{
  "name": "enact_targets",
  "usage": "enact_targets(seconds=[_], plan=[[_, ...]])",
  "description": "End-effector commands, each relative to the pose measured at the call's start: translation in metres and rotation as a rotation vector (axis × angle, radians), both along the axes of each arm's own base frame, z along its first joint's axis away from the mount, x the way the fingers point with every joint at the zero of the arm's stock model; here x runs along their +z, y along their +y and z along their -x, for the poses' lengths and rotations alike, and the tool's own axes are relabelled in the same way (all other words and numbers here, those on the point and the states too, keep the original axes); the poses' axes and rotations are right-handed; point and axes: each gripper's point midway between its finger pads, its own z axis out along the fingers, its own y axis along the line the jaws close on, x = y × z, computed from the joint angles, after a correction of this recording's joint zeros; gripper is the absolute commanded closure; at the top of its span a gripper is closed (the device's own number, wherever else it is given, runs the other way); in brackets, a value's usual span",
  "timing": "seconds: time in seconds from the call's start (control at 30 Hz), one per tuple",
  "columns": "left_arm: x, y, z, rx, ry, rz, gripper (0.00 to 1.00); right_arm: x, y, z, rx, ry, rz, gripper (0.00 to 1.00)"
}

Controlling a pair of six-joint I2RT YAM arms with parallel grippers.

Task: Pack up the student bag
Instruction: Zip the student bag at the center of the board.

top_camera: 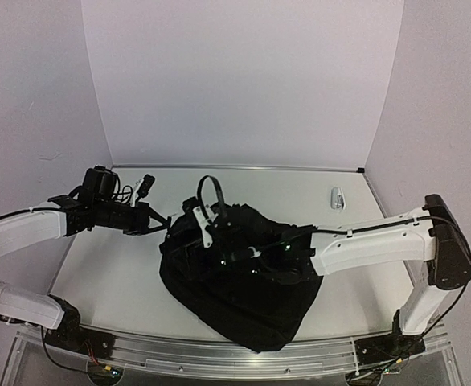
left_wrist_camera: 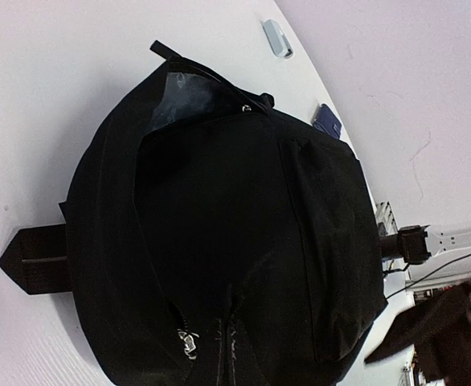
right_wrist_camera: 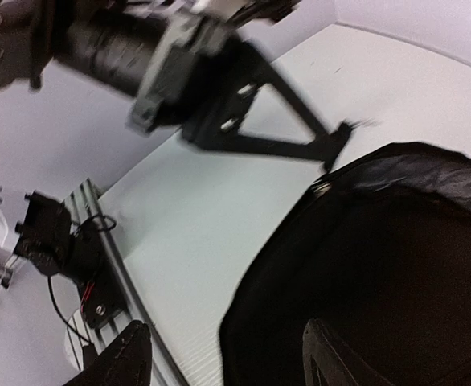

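Student bag (top_camera: pixel 239 273) lies slumped in the middle of the white desk (top_camera: pixel 107 273), toward its near edge. Its mouth gapes to show grey lining (left_wrist_camera: pixel 175 96). One flat strap end (left_wrist_camera: pixel 30 257) sticks out from under it onto the desk.

The left gripper (top_camera: pixel 157 219) reaches in from the left. Its jaws are closed together on the bag's rim, beside the zipper pull (left_wrist_camera: pixel 189 342). The right gripper (right_wrist_camera: pixel 226 328) hangs over the bag with its jaws spread wide and nothing held, one finger above black fabric and the other above bare desk. From overhead, the right arm crosses the bag's right shoulder and covers part of it.

A small silver object (top_camera: pixel 337 197) sits well apart at the far right of the desk. A dark blue pouch (left_wrist_camera: pixel 328 121) peeks out just past the bag, mostly hidden by it.

Two small white pieces (top_camera: pixel 203 221) near the right gripper's cable loop are too small to identify or read. The right wrist view is motion-blurred, and black jaws against black cloth blur the exact contact.
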Motion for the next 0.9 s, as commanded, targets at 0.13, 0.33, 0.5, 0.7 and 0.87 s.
enact_targets(seconds=[0.13,0.33,0.5,0.7,0.87], plan=[[0.02,-0.013,0.02,-0.1,0.026,0.148,0.82,0.022,-0.023,-0.05,-0.085,-0.005,-0.084,0.29],[0.039,0.005,0.012,0.047,-0.032,0.119,0.44,0.007,-0.005,-0.056,-0.011,0.085,-0.125,0.27],[0.023,0.037,0.001,0.279,0.052,-0.005,0.39,-0.018,0.017,-0.057,0.038,0.144,-0.109,0.28],[-0.003,0.045,0.013,0.352,0.195,-0.001,0.38,-0.041,0.02,-0.086,-0.003,0.251,-0.133,0.31],[-0.013,0.038,0.02,0.336,0.253,0.058,0.33,-0.054,0.031,-0.096,0.023,0.349,-0.161,0.3]])
